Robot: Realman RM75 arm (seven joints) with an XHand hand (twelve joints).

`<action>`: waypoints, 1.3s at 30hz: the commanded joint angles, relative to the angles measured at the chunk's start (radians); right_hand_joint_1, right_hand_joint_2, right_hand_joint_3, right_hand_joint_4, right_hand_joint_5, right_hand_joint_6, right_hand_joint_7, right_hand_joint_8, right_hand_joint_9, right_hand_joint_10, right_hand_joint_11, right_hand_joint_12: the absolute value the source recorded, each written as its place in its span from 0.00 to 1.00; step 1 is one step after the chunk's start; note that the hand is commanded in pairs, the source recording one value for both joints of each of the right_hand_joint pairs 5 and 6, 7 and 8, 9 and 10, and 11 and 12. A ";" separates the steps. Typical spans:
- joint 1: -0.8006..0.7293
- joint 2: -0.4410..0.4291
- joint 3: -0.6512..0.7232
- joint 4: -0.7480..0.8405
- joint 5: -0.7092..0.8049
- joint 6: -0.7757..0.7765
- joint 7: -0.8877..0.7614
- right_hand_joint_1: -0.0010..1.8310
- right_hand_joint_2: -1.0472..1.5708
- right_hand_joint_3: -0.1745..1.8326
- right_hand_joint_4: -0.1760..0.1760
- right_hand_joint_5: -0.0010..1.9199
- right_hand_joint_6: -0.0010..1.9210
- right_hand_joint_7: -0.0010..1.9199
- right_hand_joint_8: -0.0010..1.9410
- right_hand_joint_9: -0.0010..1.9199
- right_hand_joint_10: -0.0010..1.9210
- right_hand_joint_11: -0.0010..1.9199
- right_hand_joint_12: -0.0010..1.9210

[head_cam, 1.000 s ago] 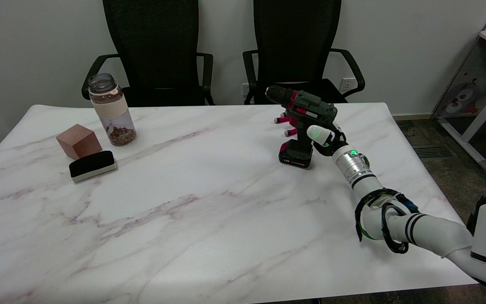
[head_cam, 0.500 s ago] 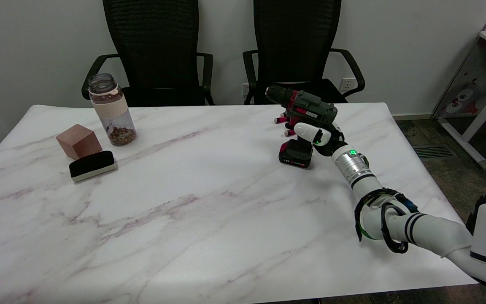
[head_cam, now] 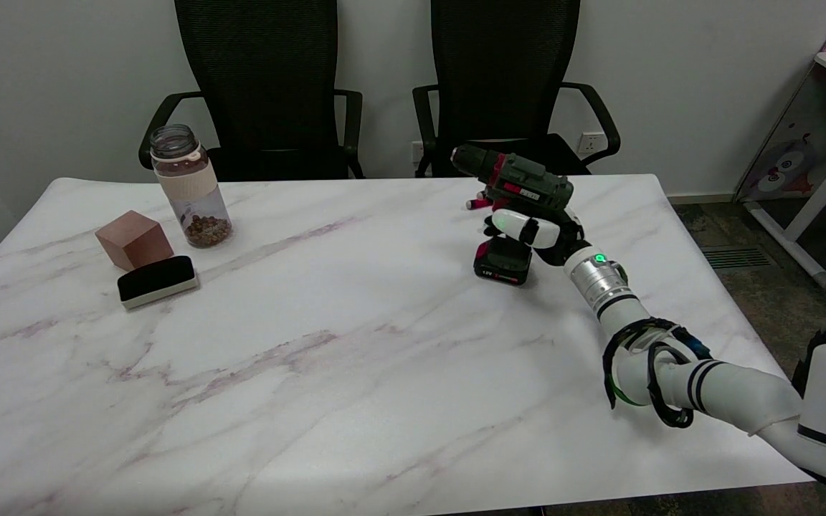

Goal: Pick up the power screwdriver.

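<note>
The hand (head_cam: 532, 231) has closed around the power screwdriver (head_cam: 517, 208).

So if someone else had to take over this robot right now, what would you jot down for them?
Right hand: wrapped around the handle of the power screwdriver, thumb across the near side.
Screwdriver: upright on its battery base, on the marble table, far right, nose pointing left.
Done: reach and grasp.
Left: lift it off the table; the base looks to be down yet.
Jar, wooden block and eraser sit far left, out of the way.
</note>
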 commanded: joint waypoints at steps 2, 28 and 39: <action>0.008 -0.001 0.006 0.008 0.002 -0.036 0.000 0.64 0.43 0.71 1.00 0.34 0.34 0.34 0.34 0.56 0.56 0.62 0.62; 0.025 -0.004 0.008 0.022 0.005 -0.063 0.000 0.61 0.46 0.71 1.00 0.37 0.37 0.37 0.37 0.68 0.68 0.91 0.91; 0.039 -0.013 0.008 0.042 0.005 -0.071 0.000 0.59 0.43 0.71 1.00 0.39 0.39 0.39 0.39 0.67 0.67 0.92 0.92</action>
